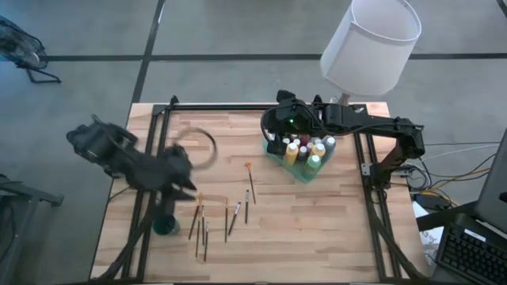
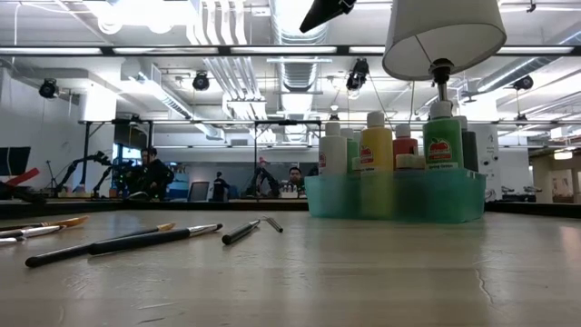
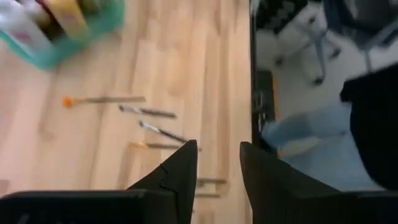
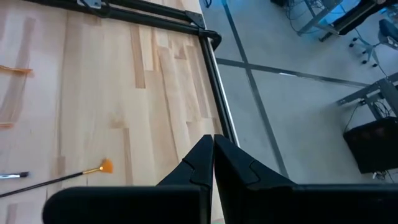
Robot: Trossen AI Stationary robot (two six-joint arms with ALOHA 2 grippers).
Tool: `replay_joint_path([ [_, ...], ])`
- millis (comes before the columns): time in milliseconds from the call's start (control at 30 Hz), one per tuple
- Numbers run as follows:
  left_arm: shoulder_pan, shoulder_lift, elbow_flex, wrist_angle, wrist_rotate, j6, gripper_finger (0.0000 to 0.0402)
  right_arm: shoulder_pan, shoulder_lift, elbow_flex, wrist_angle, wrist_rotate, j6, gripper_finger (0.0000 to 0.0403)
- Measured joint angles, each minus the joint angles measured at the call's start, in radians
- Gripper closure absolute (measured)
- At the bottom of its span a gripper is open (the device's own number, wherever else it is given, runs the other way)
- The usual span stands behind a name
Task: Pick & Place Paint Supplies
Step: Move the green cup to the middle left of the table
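Observation:
Several paint bottles (image 1: 305, 149) with white caps stand upright in the translucent green tray (image 1: 310, 171) at the table's right; the low view shows the bottles (image 2: 377, 145) in the tray (image 2: 395, 195). Several thin brushes (image 1: 234, 218) lie flat on the wood left of the tray, an orange-tipped fan brush (image 1: 250, 182) among them. My left gripper (image 1: 188, 184) hangs open above the table's left part, over the brushes (image 3: 149, 112), with nothing between its fingers (image 3: 217, 158). My right gripper (image 1: 271, 134) is shut and empty above the tray's far left corner (image 4: 212, 146).
A small dark green cup (image 1: 165, 226) stands near the table's left front, beside the brushes. A white lampshade (image 1: 368, 43) hangs over the far right corner. Black frame rails run along the table's far edge and sides. Bare wood lies between brushes and tray.

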Motion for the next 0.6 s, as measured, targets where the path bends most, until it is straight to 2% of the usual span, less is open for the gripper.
replay_joint_path([
  [167,-0.029,-0.008,-0.100,-0.010,0.023,-0.051,0.0275,-0.001,0.000,0.000,0.001,0.000,0.006,0.0394],
  [433,-0.074,-0.115,-0.395,-0.016,0.098,-0.372,0.0278,-0.001,0.008,0.000,0.003,0.000,0.029,0.0394],
  [600,-0.133,-0.168,-0.535,-0.016,0.112,-0.559,0.0286,0.000,0.025,0.000,0.004,-0.003,0.022,0.0394],
])
